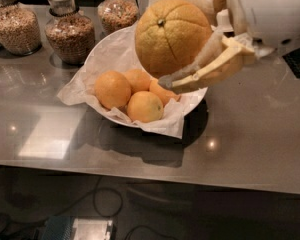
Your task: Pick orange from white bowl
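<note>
The orange (pixel 172 36) is large, pale yellow-orange and pebbled, with a dark stem dimple facing the camera. My gripper (pixel 162 36) is shut on it and holds it high above the white bowl (pixel 115 54), close to the camera. One cream finger (pixel 205 66) runs under the fruit, the other lies over its top. The bowl, lined with crumpled white paper, sits on the grey counter and holds four smaller, deeper-orange fruits (pixel 112 89). The arm's white body fills the upper right.
Three glass jars of grains (pixel 67 31) stand behind the bowl at the back left. The grey counter (pixel 255 134) runs to a front edge below the bowl. Cables lie on the dark floor beneath.
</note>
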### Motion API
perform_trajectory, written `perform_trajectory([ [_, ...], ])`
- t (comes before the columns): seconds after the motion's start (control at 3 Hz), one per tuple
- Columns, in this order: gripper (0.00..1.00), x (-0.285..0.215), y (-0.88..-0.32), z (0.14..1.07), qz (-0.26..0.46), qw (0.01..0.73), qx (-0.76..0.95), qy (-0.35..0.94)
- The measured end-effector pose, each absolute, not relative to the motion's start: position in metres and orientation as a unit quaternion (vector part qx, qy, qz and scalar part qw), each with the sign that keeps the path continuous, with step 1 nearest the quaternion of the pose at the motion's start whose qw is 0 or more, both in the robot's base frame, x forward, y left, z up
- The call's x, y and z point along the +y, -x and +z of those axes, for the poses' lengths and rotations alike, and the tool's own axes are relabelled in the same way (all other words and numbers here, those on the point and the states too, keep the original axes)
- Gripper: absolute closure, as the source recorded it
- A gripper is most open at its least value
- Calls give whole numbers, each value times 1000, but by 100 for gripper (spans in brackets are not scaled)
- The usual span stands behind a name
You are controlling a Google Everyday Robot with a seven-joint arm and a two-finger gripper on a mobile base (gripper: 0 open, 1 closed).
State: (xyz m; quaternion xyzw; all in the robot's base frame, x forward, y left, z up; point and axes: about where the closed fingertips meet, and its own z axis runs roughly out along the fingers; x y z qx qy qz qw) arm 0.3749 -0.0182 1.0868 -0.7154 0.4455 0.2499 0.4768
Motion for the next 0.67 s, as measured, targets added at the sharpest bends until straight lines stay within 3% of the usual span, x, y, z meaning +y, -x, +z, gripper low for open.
perform_trajectory([
  [0.67,100,-27,-369,1091,236,484,451,712],
])
